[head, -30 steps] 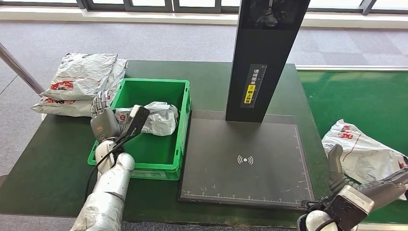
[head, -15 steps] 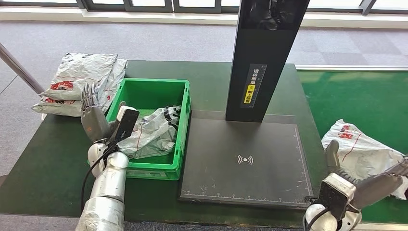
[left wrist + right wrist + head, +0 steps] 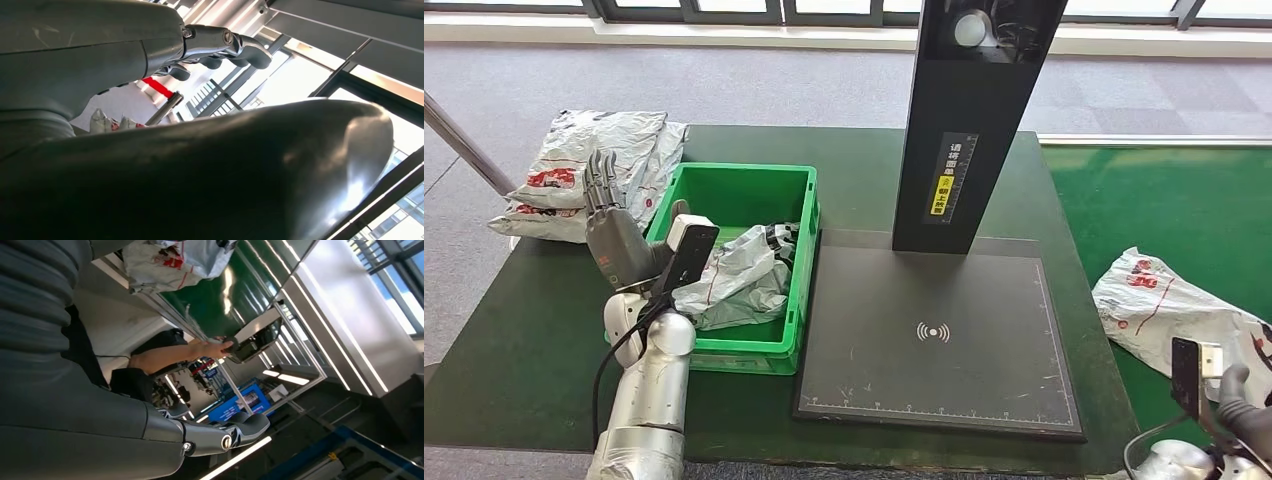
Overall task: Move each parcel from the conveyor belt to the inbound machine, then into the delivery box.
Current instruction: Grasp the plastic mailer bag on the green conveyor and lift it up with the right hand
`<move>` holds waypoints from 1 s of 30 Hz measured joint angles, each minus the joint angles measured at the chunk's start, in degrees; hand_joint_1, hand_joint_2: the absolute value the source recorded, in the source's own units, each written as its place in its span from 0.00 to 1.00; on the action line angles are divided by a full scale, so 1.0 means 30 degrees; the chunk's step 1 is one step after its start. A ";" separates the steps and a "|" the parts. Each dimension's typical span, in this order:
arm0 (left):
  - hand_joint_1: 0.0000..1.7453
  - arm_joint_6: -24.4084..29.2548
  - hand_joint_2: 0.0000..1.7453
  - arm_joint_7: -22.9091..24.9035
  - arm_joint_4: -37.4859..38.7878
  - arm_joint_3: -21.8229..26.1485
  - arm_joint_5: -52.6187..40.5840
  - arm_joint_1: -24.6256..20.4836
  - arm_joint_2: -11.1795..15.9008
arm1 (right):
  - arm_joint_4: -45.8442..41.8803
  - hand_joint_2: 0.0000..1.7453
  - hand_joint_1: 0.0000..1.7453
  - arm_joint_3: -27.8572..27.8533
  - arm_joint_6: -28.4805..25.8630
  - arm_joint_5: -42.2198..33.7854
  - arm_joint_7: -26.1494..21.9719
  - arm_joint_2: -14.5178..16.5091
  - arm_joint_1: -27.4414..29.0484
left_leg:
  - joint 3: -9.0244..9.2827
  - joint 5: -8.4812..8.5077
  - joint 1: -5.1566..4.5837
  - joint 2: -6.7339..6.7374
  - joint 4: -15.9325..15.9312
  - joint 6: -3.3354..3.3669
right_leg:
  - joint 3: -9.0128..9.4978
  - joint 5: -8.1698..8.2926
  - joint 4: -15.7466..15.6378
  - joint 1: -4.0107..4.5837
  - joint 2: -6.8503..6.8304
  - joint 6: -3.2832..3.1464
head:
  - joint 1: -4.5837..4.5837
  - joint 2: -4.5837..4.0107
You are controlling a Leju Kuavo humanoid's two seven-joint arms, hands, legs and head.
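One parcel (image 3: 739, 278) down in the box (image 3: 801, 262), left hand (image 3: 614, 237) empty beside it with fingers spread, another parcel (image 3: 1174, 310) waiting on the belt (image 3: 1144, 200), right hand (image 3: 1239, 410) unreadable.

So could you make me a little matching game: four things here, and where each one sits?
Things:
1. crumpled parcel
2. flat parcel
3. stacked parcels
4. left hand

Places:
A. on the conveyor belt
B. on the table, left of the bin
C. inside the green bin
D. raised beside the bin's left wall

Pairs: 1-C, 2-A, 3-B, 4-D
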 joint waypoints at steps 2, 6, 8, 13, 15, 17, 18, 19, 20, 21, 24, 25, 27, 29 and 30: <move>0.00 0.0000 0.00 0.0024 -0.0126 -0.0146 0.0002 0.0038 -0.0027 | 0.0290 1.00 0.00 -0.0781 -0.0002 0.0062 -0.0011 -0.0051 -0.0219 | -0.0001 -0.0002 0.0003 0.0002 -0.0005 -0.0002 | -0.0010 -0.0005 0.0000 0.0004 0.0004 -0.0003 | -0.0002 0.0000; 0.00 -0.0002 0.00 0.0040 -0.0277 -0.0249 0.0004 0.0082 -0.0056 | 0.0665 1.00 0.00 -0.1609 -0.0007 0.0078 -0.0027 -0.0135 -0.0559 | 0.0000 0.0001 0.0010 0.0001 -0.0012 -0.0004 | -0.0011 -0.0009 0.0001 0.0009 0.0005 -0.0006 | 0.0000 0.0000; 0.00 -0.0002 0.00 0.0044 -0.0317 -0.0279 0.0006 0.0092 -0.0071 | 0.0791 1.00 0.00 -0.1842 -0.0007 0.0085 -0.0027 -0.0159 -0.0652 | 0.0000 0.0002 0.0009 0.0001 -0.0012 -0.0004 | -0.0009 -0.0009 0.0002 0.0008 0.0008 -0.0006 | 0.0000 0.0000; 0.00 -0.0002 0.50 0.0044 -0.0355 -0.0324 0.0007 0.0107 -0.0078 | 0.1013 0.50 0.00 -0.2071 -0.0007 0.0091 -0.0029 -0.0197 -0.0717 | -0.0001 0.0004 0.0005 0.0002 -0.0010 -0.0001 | -0.0003 -0.0007 0.0002 0.0003 0.0007 -0.0005 | 0.0000 0.0000; 0.00 -0.0002 1.00 -0.0025 -0.0368 -0.0328 0.0096 0.0112 -0.0078 | 0.1066 0.25 0.00 -0.2166 -0.0007 0.0212 -0.0029 -0.0204 -0.0747 | -0.0002 0.0004 0.0004 0.0001 -0.0009 -0.0001 | -0.0002 -0.0007 0.0002 0.0002 0.0006 -0.0005 | 0.0000 0.0000; 0.00 -0.0002 1.00 -0.0489 -0.0395 -0.0348 0.0899 0.0129 -0.0082 | 0.1088 0.75 0.00 -0.2425 -0.0007 0.0674 -0.0031 -0.0210 -0.0881 | -0.0001 0.0003 0.0003 0.0001 -0.0008 -0.0001 | -0.0009 -0.0007 0.0001 0.0001 0.0010 -0.0005 | -0.0002 0.0002; 0.00 -0.0035 1.00 -0.1013 -0.0390 -0.0417 0.1899 0.0155 -0.0089 | 0.1088 1.00 0.00 -0.2611 -0.0007 0.0971 -0.0033 -0.0230 -0.0978 | 0.0000 0.0003 0.0002 0.0002 -0.0006 -0.0001 | -0.0013 -0.0007 0.0001 0.0000 0.0012 -0.0005 | -0.0002 0.0002; 0.00 -0.0234 1.00 -0.1725 -0.0359 -0.0600 0.3451 0.0219 -0.0102 | 0.1086 1.00 0.00 -0.2821 -0.0013 0.1238 -0.0031 -0.0270 -0.1063 | 0.0001 0.0003 0.0002 0.0000 -0.0005 -0.0001 | -0.0014 -0.0007 0.0001 0.0000 0.0009 -0.0004 | -0.0002 0.0002; 0.00 -0.0676 1.00 -0.2567 -0.0337 -0.0910 0.5351 0.0334 -0.0115 | 0.1082 1.00 0.00 -0.3034 -0.0020 0.1478 -0.0011 -0.0330 -0.1125 | 0.0000 0.0003 0.0003 -0.0005 -0.0003 0.0000 | -0.0010 -0.0008 0.0001 0.0000 0.0000 -0.0004 | -0.0002 0.0000; 0.00 -0.1413 1.00 -0.3450 -0.0355 -0.1352 0.7435 0.0506 -0.0122 | 0.1078 1.00 0.00 -0.3247 -0.0029 0.1768 0.0075 -0.0412 -0.1169 | -0.0005 0.0003 0.0003 -0.0011 -0.0003 0.0001 | -0.0005 -0.0008 0.0001 0.0001 -0.0009 -0.0003 | 0.0000 0.0000; 0.00 -0.4116 1.00 -0.5252 -0.0972 -0.2672 1.1753 0.1098 -0.0064 | 0.0963 1.00 0.00 -0.3689 -0.0044 0.3009 0.0710 -0.0713 -0.1263 | -0.0027 0.0000 0.0002 -0.0011 -0.0003 0.0003 | -0.0012 -0.0009 0.0001 0.0000 -0.0013 -0.0002 | 0.0002 0.0000; 0.00 -0.4722 1.00 -0.5499 -0.1331 -0.2966 1.2423 0.1256 -0.0031 | 0.0901 1.00 0.00 -0.3763 -0.0046 0.3462 0.0930 -0.0833 -0.1313 | -0.0033 -0.0002 0.0001 -0.0006 -0.0004 0.0005 | -0.0017 -0.0008 0.0001 0.0000 -0.0007 -0.0002 | 0.0000 0.0000; 0.00 -0.5458 1.00 -0.5708 -0.2157 -0.3445 1.3313 0.1620 0.0056 | 0.0845 1.00 0.00 -0.3894 -0.0049 0.4258 0.1375 -0.1133 -0.1536 | -0.0038 -0.0006 -0.0001 0.0001 -0.0006 0.0007 | -0.0015 -0.0007 0.0001 -0.0002 0.0000 -0.0001 | 0.0000 0.0000; 0.00 -0.5814 1.00 -0.5776 -0.3085 -0.3857 1.4030 0.2153 0.0209 | 0.1216 1.00 0.00 -0.3953 -0.0049 0.4865 0.2384 -0.1641 -0.2021 | -0.0042 -0.0006 -0.0002 0.0001 -0.0008 0.0009 | -0.0011 -0.0007 0.0002 -0.0002 0.0004 0.0000 | 0.0000 0.0000; 0.00 -0.5927 1.00 -0.5801 -0.3573 -0.4096 1.4343 0.2487 0.0311 | 0.1661 1.00 0.00 -0.3900 -0.0044 0.5133 0.3247 -0.2036 -0.2359 | -0.0043 -0.0004 -0.0004 0.0000 -0.0008 0.0012 | -0.0011 -0.0006 0.0002 -0.0004 0.0003 0.0001 | -0.0002 0.0000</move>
